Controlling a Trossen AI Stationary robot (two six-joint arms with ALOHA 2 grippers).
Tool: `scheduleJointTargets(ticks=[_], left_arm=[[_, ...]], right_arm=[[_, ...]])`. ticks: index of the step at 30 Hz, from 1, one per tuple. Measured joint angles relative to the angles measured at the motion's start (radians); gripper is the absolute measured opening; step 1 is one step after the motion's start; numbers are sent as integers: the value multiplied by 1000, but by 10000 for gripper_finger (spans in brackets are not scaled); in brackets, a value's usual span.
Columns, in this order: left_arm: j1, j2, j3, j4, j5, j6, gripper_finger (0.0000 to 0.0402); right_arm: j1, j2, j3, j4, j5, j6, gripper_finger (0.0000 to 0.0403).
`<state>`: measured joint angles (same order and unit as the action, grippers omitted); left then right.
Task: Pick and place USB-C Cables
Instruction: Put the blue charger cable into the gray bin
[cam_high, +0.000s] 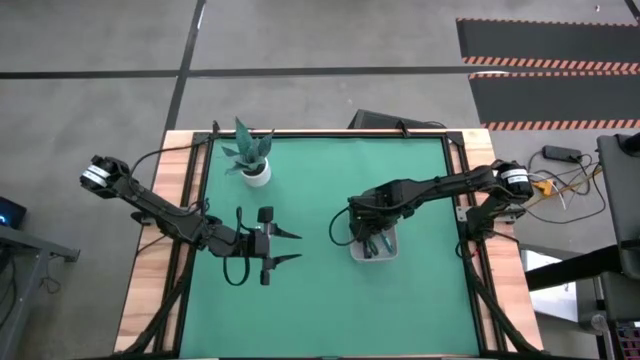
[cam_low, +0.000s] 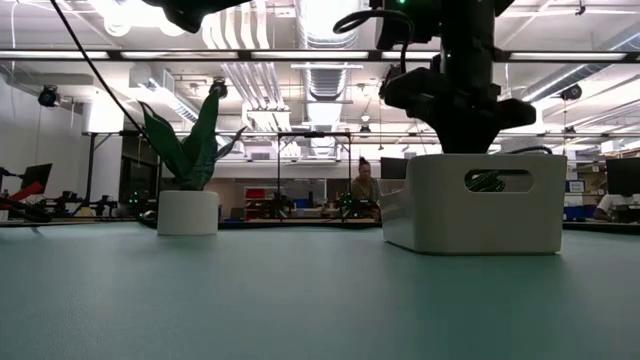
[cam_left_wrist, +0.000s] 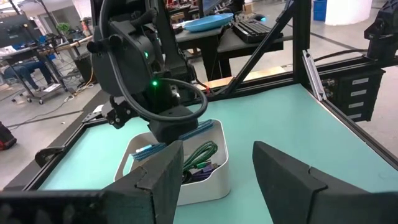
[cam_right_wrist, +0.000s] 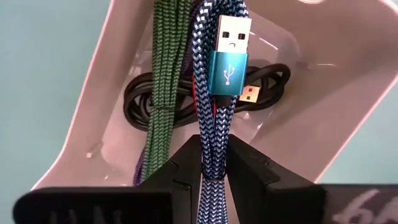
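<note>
The white tray (cam_high: 388, 252) sits right of the table's centre. In the right wrist view it holds a dark green cable (cam_right_wrist: 165, 74), a black coil (cam_right_wrist: 140, 99) with a gold plug, and a bit of dark navy cable (cam_right_wrist: 142, 169). My right gripper (cam_right_wrist: 214, 146) hangs over the tray, pointing down, shut on the teal braided cable (cam_right_wrist: 214, 118). The green cable (cam_low: 487, 182) shows through the tray's handle slot. My left gripper (cam_high: 298, 247) waits open, left of the tray and clear of everything. My right gripper pinches the teal cable bundle between its two fingers, at a doubled stretch (cam_right_wrist: 213, 163) below the teal-sleeved plug (cam_right_wrist: 228, 70). The fingers come from above, across the bundle. The plug end reaches over the tray; whether it rests on the cables beneath cannot be told.
A potted plant (cam_high: 256, 172) in a white pot stands near the table's far left. Bare green mat (cam_high: 320, 310) lies along the near side and between the two arms. A black frame rail (cam_left_wrist: 323, 81) runs along the table's edge.
</note>
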<state>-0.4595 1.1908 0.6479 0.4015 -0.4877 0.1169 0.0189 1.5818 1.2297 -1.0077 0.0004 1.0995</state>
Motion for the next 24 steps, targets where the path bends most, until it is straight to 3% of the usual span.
scheduleJointTargets(ticks=[24], left_arm=[[0,0,0,0,0,0,179]], right_arm=[[0,0,-91,159,27,-11,59]])
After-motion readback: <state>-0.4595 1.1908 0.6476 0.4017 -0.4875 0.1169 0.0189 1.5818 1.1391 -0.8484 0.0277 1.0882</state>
